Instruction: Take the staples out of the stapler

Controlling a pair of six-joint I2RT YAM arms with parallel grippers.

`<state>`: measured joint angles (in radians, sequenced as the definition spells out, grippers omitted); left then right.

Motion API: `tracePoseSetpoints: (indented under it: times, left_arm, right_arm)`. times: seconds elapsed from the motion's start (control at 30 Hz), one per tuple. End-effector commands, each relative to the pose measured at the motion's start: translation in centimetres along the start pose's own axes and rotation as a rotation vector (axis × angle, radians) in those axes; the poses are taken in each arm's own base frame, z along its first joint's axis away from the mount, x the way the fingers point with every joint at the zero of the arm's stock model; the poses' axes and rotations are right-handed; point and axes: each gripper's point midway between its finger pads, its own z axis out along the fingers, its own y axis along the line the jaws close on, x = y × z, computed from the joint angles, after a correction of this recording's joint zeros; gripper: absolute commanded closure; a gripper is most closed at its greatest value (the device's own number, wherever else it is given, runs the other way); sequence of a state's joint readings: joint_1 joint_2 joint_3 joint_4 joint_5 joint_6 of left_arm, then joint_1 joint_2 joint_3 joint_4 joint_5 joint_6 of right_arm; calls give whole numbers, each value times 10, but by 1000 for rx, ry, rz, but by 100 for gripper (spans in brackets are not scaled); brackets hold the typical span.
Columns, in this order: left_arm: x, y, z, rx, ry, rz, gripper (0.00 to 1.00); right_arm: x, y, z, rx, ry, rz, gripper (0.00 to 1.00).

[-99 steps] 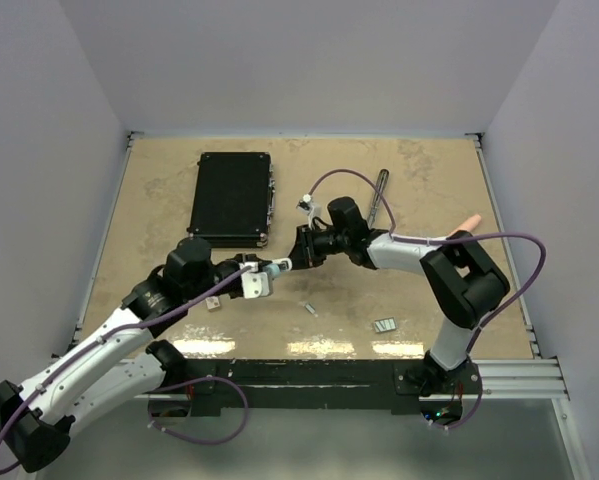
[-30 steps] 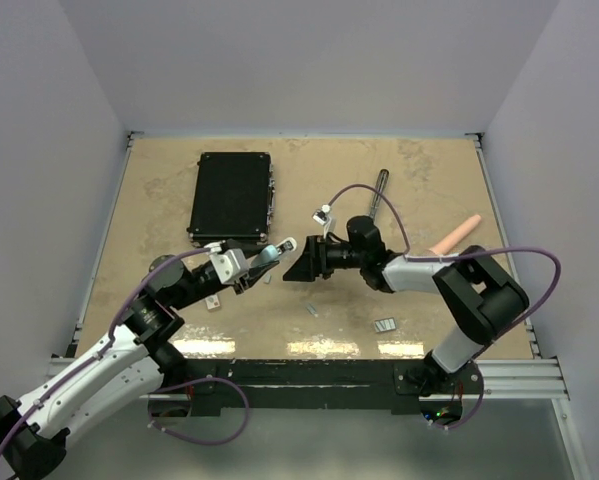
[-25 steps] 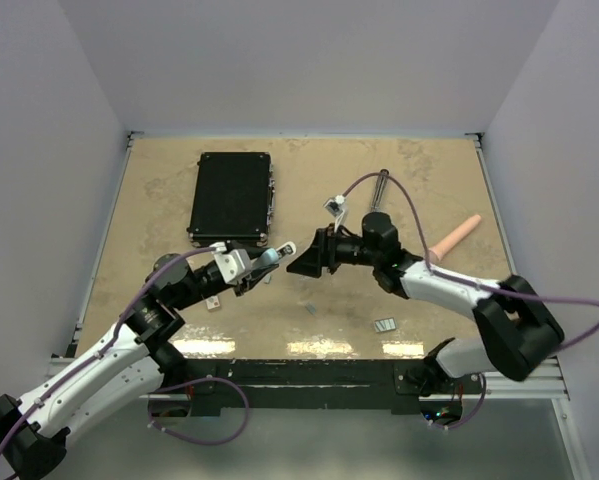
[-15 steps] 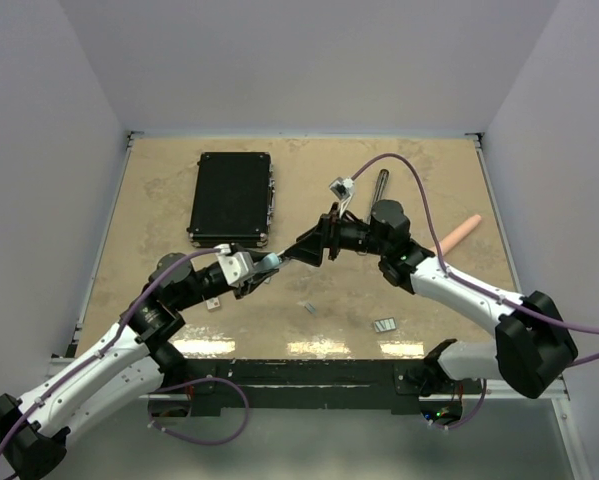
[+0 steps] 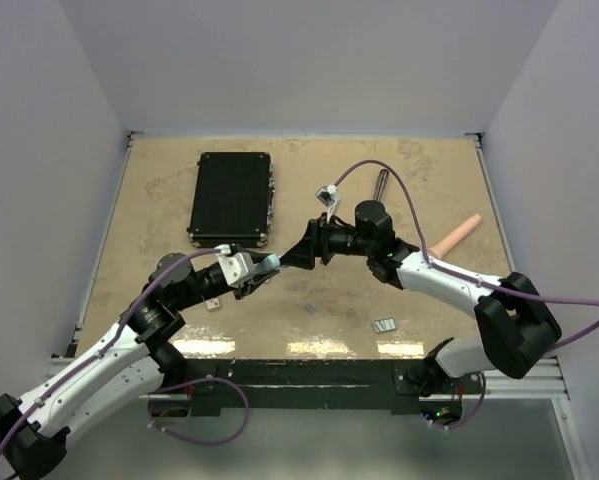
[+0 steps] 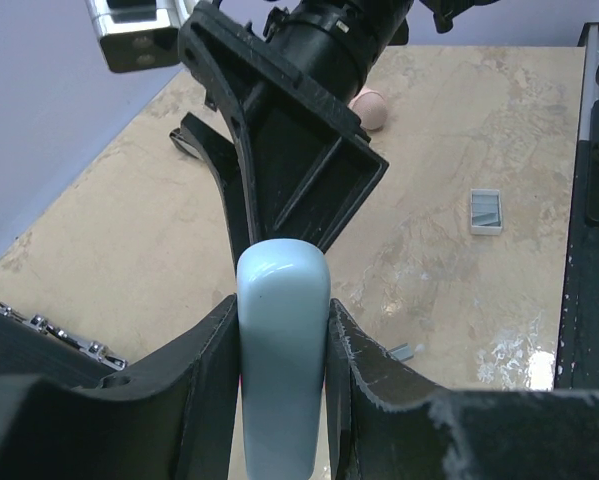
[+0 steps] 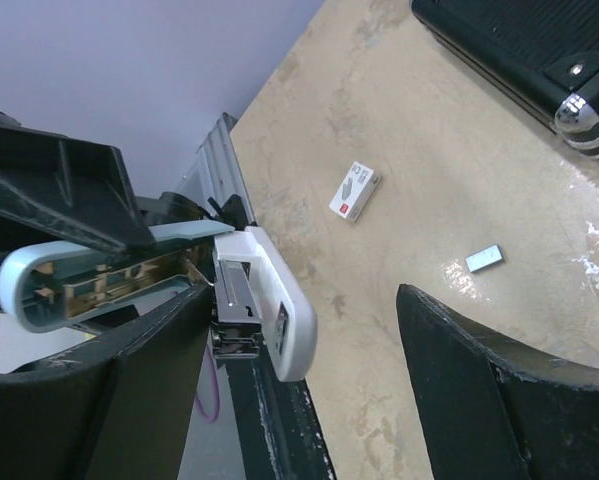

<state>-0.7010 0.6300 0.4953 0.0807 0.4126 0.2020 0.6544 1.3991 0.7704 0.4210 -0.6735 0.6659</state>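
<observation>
- Right gripper (image 5: 297, 254) is standing open, jaws spread wide and holding nothing, with its mouth facing the free end of the stapler (image 7: 264, 290).
- Left gripper (image 6: 282, 335) is clamping the stapler by its pale-blue body, holding it above the table (image 5: 429, 180) between the two arms.
- Stapler is held up just ahead of the right jaws, its long axis roughly in line with them and its cover hanging open.
- Staples (image 5: 384, 325) are lying loose on the table, towards the right arm's base.
- Judgement: the right arm is the nearer one to the exposed magazine. Whether they are touching cannot be told.
</observation>
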Motion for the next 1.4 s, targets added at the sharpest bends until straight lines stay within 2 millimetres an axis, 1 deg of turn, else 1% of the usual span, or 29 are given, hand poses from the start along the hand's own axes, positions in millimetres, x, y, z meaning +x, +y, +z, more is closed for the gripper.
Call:
tracePoseSetpoints:
  times: [0.0, 0.07, 0.1, 0.13, 0.2, 0.23, 0.27, 0.3, 0.33, 0.37, 0.4, 0.53, 0.67, 0.73, 0.77, 0.93, 1.13, 1.23, 1.33, 1.37]
  left_arm:
    - [-46, 8, -2, -23, -146, 49, 100]
    - [-50, 8, -3, -27, -167, 45, 100]
    - [-55, 8, -3, -32, -186, 41, 100]
    - [-59, 9, -4, -34, -197, 41, 100]
    - [-63, 9, -6, -44, -216, 33, 100]
    - [-65, 10, -7, -49, -225, 32, 100]
    - [-71, 11, -8, -58, -251, 25, 100]
    - [-72, 11, -8, -59, -262, 19, 100]
    - [-74, 11, -9, -60, -275, 16, 100]
    - [-79, 11, -9, -59, -294, 14, 100]
    - [-78, 12, -8, -60, -297, 10, 100]
    - [-86, 18, -9, -97, -337, 13, 100]
    - [-97, 23, -12, -122, -380, 16, 100]
    - [-99, 25, -14, -137, -390, 18, 100]
    - [-100, 26, -15, -145, -399, 21, 100]
    - [-99, 29, -17, -166, -403, 21, 100]
    - [-98, 34, -25, -214, -398, 18, 100]
    - [-101, 36, -32, -235, -404, 25, 100]
    - [-102, 34, -33, -225, -400, 17, 100]
    - [-102, 34, -33, -225, -398, 17, 100]
  right_arm:
    - [-7, 10, 7, -52, -18, -33, 23]
    - [1, 1, 9, -39, -6, -11, 26]
    - [1, 0, 10, -43, -9, -10, 27]
    - [8, -7, 12, -34, 4, 6, 28]
    - [11, -9, 14, -47, 3, 17, 28]
    - [19, -14, 15, -48, 21, 34, 29]
    - [23, -15, 16, -55, 28, 48, 30]
    - [24, -15, 17, -69, 23, 44, 30]
    - [29, -15, 18, -75, 33, 53, 30]
    - [33, -18, 20, -72, 41, 66, 30]
    - [35, -17, 21, -80, 43, 64, 31]
    - [43, -16, 26, -83, 55, 74, 30]
    - [49, -17, 30, -90, 59, 90, 30]
    - [53, -18, 29, -96, 60, 120, 30]
    - [52, -14, 29, -114, 54, 114, 30]
    - [58, -18, 31, -106, 59, 135, 31]
    - [62, -22, 31, -99, 59, 158, 37]
    - [64, -18, 30, -121, 69, 167, 39]
    - [64, -18, 30, -129, 65, 167, 40]
    - [64, -18, 30, -129, 65, 167, 37]
